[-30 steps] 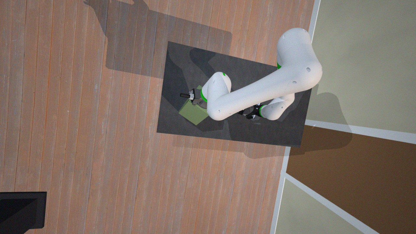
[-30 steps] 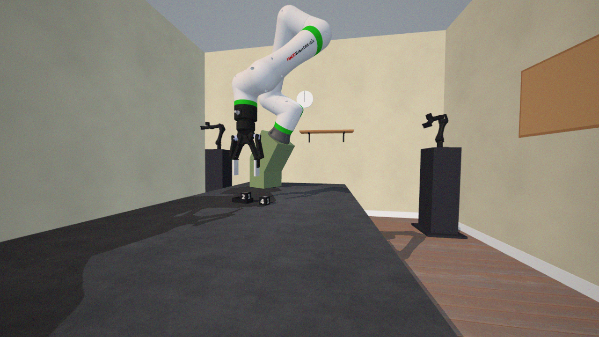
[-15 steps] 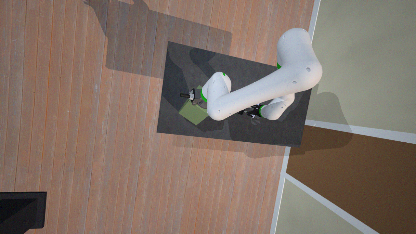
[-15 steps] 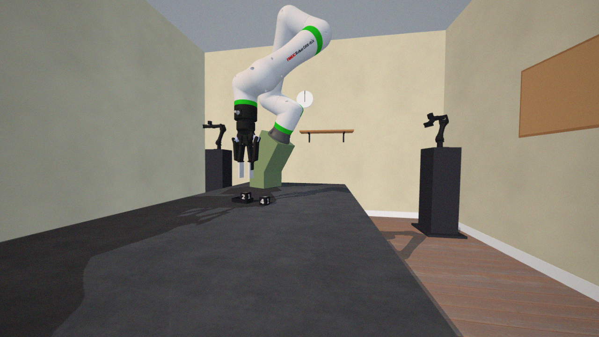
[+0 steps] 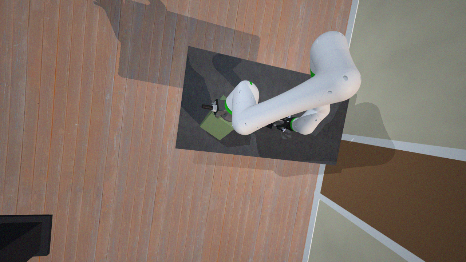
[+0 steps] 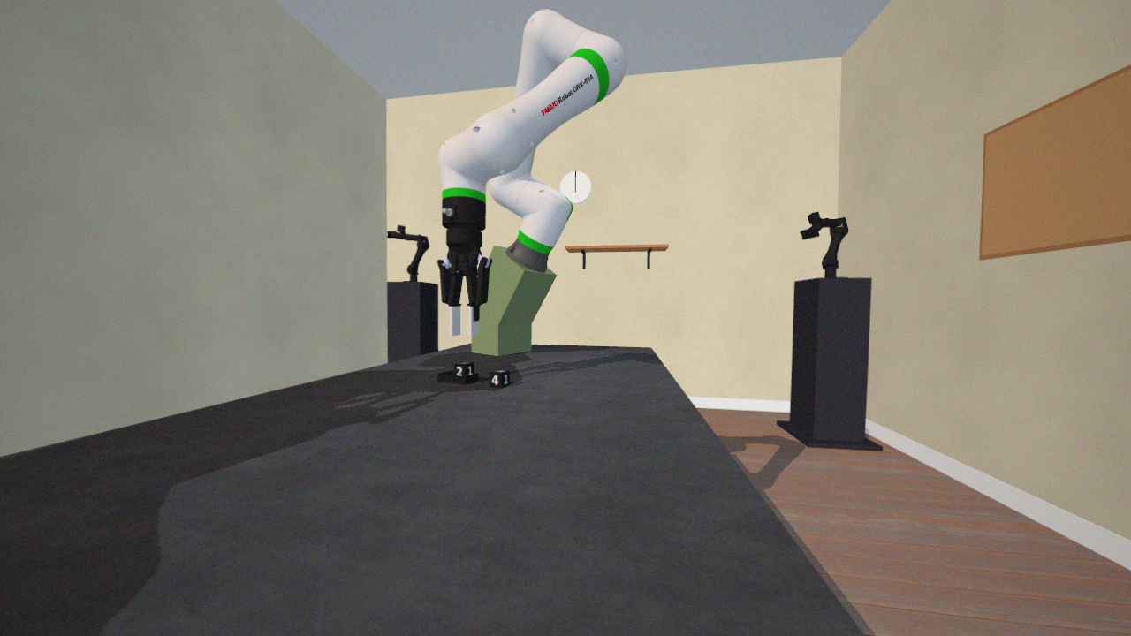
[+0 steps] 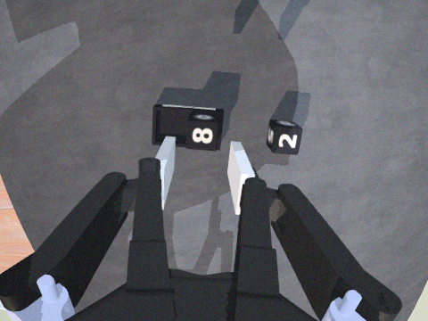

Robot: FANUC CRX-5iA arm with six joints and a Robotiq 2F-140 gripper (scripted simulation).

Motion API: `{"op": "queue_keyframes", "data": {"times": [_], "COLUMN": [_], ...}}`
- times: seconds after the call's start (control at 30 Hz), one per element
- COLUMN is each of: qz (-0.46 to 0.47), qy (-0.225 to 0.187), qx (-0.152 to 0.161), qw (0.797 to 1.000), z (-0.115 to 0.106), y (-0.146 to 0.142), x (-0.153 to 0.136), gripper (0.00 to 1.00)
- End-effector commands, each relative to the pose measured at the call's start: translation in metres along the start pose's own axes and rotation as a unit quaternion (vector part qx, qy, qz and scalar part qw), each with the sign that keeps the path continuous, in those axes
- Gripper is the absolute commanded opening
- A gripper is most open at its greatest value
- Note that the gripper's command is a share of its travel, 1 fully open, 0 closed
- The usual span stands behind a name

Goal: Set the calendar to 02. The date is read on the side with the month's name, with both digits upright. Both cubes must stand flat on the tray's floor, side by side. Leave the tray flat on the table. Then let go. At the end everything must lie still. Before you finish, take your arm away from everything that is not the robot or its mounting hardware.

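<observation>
The white arm (image 5: 286, 97) (image 6: 505, 138) rises, bends over at its elbow and comes down to a green-ringed wrist (image 5: 306, 122) (image 6: 463, 177); below it the black gripper (image 5: 269, 125) (image 6: 464, 320) (image 7: 201, 155) points downward; its two pale fingertips (image 6: 454, 321) stand apart, partly open, with nothing between them.

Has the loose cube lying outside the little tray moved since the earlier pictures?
No. In the exterior view, the loose cube sits in the same place beside the tray, with its 4 and 1 facing the same way.
</observation>
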State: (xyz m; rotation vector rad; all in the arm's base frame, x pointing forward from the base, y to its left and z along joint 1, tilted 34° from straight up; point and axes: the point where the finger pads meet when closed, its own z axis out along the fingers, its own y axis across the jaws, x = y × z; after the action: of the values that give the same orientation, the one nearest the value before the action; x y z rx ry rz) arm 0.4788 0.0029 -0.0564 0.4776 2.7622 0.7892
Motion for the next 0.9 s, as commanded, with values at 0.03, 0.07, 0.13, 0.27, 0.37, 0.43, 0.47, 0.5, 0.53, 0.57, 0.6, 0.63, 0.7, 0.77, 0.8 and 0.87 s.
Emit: {"op": "queue_keyframes", "data": {"times": [0.03,0.07,0.13,0.27,0.37,0.43,0.47,0.5,0.53,0.57,0.6,0.63,0.7,0.77,0.8,0.87], "qz": [0.000,0.000,0.000,0.000,0.000,0.000,0.000,0.000,0.000,0.000,0.000,0.000,0.000,0.000,0.000,0.000], "qy": [0.000,0.000,0.000,0.000,0.000,0.000,0.000,0.000,0.000,0.000,0.000,0.000,0.000,0.000,0.000,0.000], "qx": [0.000,0.000,0.000,0.000,0.000,0.000,0.000,0.000,0.000,0.000,0.000,0.000,0.000,0.000,0.000,0.000], "qw": [1.000,1.000,1.000,1.000,1.000,1.000,1.000,1.000,1.000,1.000,1.000,1.000,1.000,1.000,1.000,1.000], "z": [0.000,0.000,0.000,0.001,0.003,0.005,0.005,0.006,0.007,0.009,0.009,0.009,0.011,0.014,0.015,0.018], "y": [0.000,0.000,0.000,0.000,0.000,0.000,0.000,0.000,0.000,0.000,0.000,0.000,0.000,0.000,0.000,0.000], "x": [0.000,0.000,0.000,0.000,0.000,0.000,0.000,0.000,0.000,0.000,0.000,0.000,0.000,0.000,0.000,0.000], "gripper": [0.29,0.29,0.29,0.29,0.29,0.29,0.29,0.29,0.29,0.29,0.29,0.29,0.29,0.29,0.29,0.29]}}
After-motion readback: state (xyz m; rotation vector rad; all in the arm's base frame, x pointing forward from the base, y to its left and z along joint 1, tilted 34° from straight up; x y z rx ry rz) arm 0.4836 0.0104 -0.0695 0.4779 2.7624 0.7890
